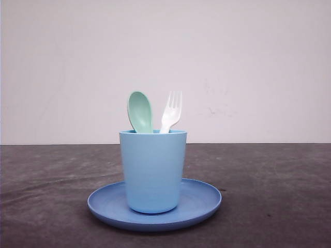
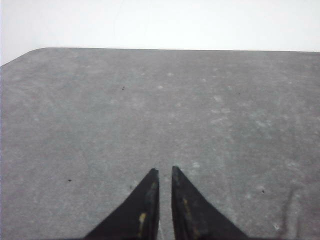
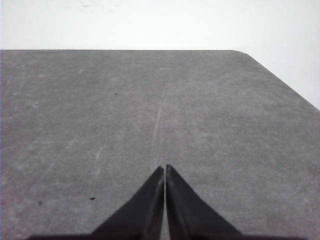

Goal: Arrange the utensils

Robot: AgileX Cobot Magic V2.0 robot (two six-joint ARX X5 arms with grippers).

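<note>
**Non-task items on the table**

Light blue cup (image 1: 153, 173) standing upright on a blue round plate (image 1: 204, 199), both on a dark grey table (image 1: 274, 186); pale wall (image 1: 248, 67) behind. End effectors not visible alongside them.

A cup (image 1: 153, 173) stands upright at the middle of a round plate (image 1: 204, 199) on the table (image 1: 279, 196) — inside it, a spoon (image 1: 139, 111) on the left and a fork (image 1: 171, 111) just beside it on the right, both heads up above the rim
</note>
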